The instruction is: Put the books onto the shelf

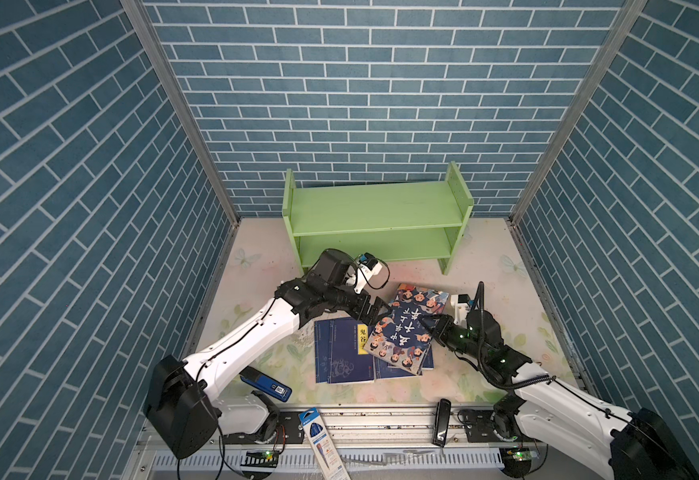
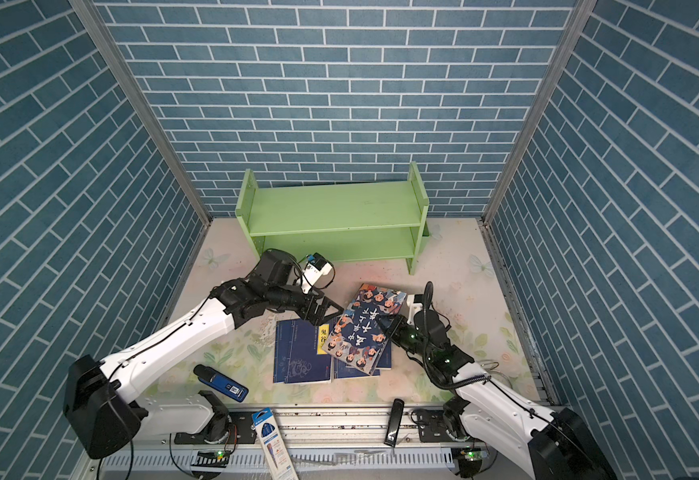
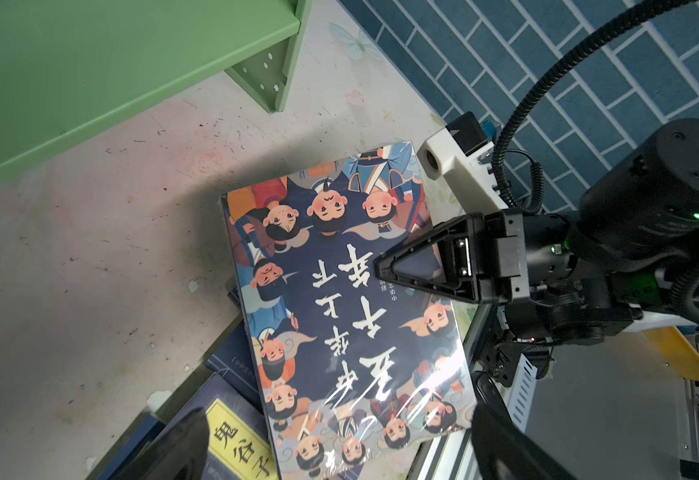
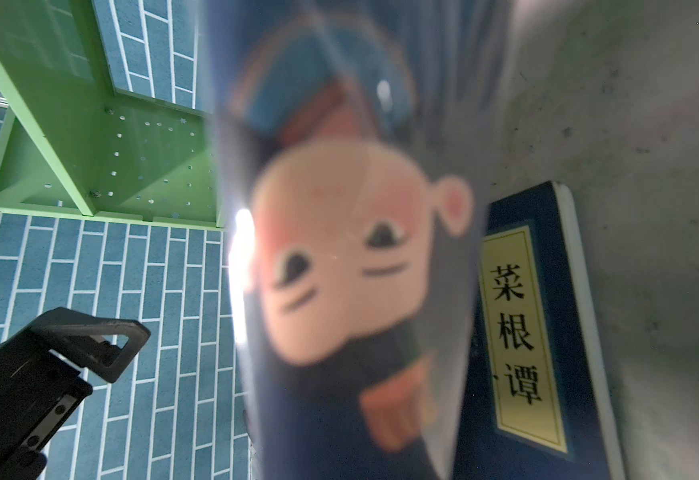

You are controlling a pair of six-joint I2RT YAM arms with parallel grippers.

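The shelf [image 1: 376, 208] stands at the counter's [image 1: 518, 316] back; before it, the large book [image 1: 406, 328] lies over the thin books [image 1: 339, 353].

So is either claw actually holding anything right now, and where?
Yes: the right gripper pinches the cartoon book by its long side edge, tilting it up. The left gripper is open, holding nothing.

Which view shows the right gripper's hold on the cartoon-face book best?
The left wrist view: the right gripper pinches the edge of the cartoon-face book, its upper jaw lying plainly on the cover. Both top views show that grip small, from above. The right wrist view is mostly blurred cover close up, hiding both jaws.
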